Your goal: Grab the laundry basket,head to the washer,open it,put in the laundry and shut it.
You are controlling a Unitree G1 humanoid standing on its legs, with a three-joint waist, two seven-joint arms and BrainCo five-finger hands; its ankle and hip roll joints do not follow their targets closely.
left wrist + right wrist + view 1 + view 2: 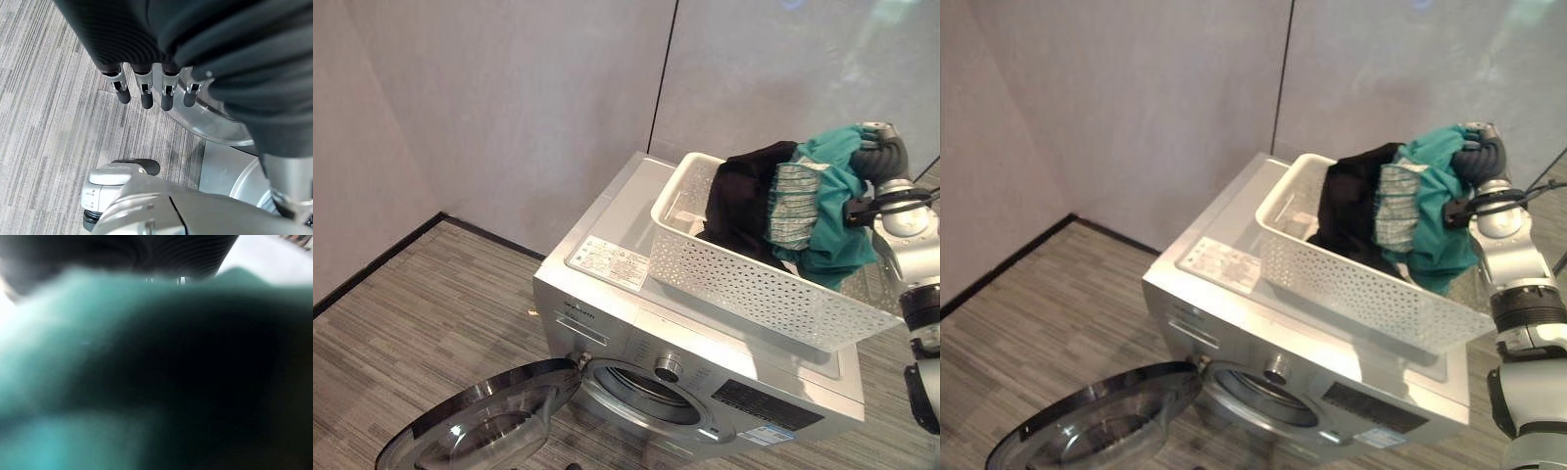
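Left eye view, surroundings: a silver washer (636, 294) stands on grey striped floor (421, 323) in front of pale wall panels (509, 98), a dark baseboard (372, 264) running along the foot of the wall at the left
Washer door: the round glass door (484, 421) is swung wide open toward the near left, leaving the drum opening (646, 392) uncovered on the front
Washer front: a control knob (668, 367) sits above the opening, a dark panel (769, 403) to its right
Washer top: a white printed label (612, 261) lies flat just left of the basket
Basket: the white perforated laundry basket (744, 279) rests on the washer's top toward the right, its near right corner reaching past the lid's edge
Basket contents: a black garment (744, 201) on the left and a teal garment (822, 215) with a pale striped patch on the right, heaped above the rim
Obstruction: the heaped teal cloth covers the right hand's fingers
Right hand: the right hand (881, 147) is at the far right end of the basket, pressed into the teal cloth; whether its fingers are closed or spread I cannot tell
Right wrist view: teal cloth (146, 357) lies right against the lens
Left hand: in the left wrist view the left hand (146, 90) hangs over the floor with fingers straight and apart from the thumb, holding nothing, the edge of the open door beside it
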